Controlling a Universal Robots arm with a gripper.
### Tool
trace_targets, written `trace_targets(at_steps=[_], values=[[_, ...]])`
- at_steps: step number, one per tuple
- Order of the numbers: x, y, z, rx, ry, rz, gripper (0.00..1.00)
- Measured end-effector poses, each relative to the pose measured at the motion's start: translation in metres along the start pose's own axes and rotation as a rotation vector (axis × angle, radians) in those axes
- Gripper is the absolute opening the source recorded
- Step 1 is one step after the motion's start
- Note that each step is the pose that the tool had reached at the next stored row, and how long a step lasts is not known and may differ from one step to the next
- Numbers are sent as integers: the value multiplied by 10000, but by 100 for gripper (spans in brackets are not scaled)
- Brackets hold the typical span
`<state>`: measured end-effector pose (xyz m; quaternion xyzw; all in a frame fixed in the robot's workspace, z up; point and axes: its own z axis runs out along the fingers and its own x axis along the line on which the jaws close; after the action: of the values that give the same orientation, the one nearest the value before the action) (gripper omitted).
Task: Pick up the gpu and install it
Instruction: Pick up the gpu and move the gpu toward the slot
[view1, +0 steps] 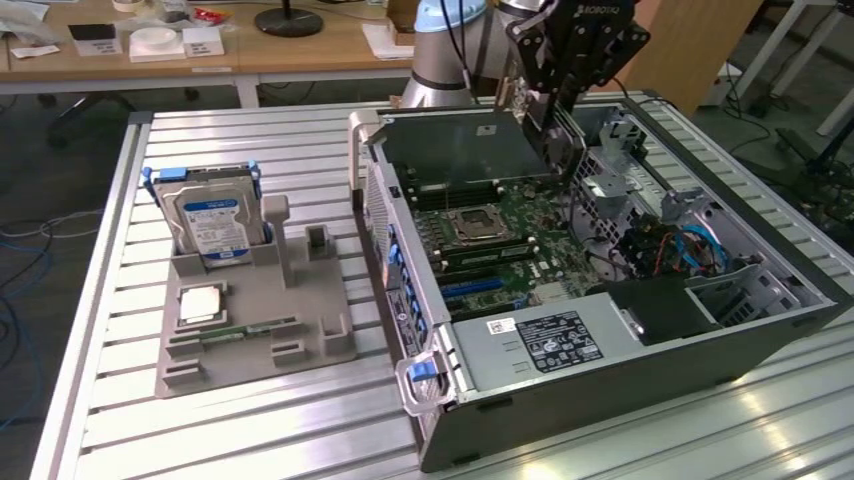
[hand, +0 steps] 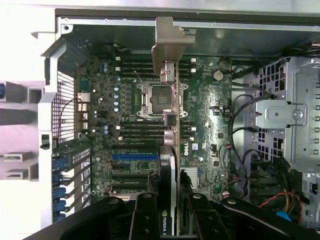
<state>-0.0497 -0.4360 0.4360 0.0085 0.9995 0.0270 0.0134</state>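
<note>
Gripper (hand: 170, 212) clamped on the gpu (hand: 172, 125), card edge-on above the motherboard (hand: 210, 115) in the open case (view1: 747, 330) | likely stiff, light, fragile: you grip its flat faces, clear of the bracket (hand: 169, 45).

Bare metal, matt plastic, lacquered board

The table (view1: 267, 420) was ribbed aluminium with a brushed sheen. The computer case (view1: 641, 400) had dark matt walls, and its drive cage (hand: 295, 100) was bare perforated sheet metal. The motherboard (hand: 210, 130) was green board, faintly glossy. The gpu (hand: 169, 170) showed a matt black body and a dull silvery metal bracket (hand: 170, 45). The gripper (hand: 172, 215) looked black and matt. The holder (view1: 254, 340) was grey matt plastic; the hard drive (view1: 214, 225) standing in it was silvery metal with a shiny label. The desk (view1: 307, 55) was pale smooth wood
</note>
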Motion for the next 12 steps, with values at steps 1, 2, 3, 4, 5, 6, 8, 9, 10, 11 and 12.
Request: trace_targets(at_steps=[1, 2, 3, 4, 5, 6, 8, 9, 10, 11, 12], values=[[-16, 0, 1, 0, 0, 0, 27], [-32, 1, 2, 0, 0, 1, 27], [-49, 1, 2, 0, 0, 1, 27], [-68, 1, 3, -1, 0, 1, 27], [-88, 2, 4, 0, 0, 1, 27], [-113, 2, 5, 0, 0, 1, 27], [-175, 3, 7, 1, 1, 0, 27], [-211, 4, 9, 0, 0, 2, 27], [-246, 4, 10, 0, 0, 2, 27], [-282, 4, 11, 0, 0, 1, 27], [-316, 5, 12, 0, 1, 0, 27]])
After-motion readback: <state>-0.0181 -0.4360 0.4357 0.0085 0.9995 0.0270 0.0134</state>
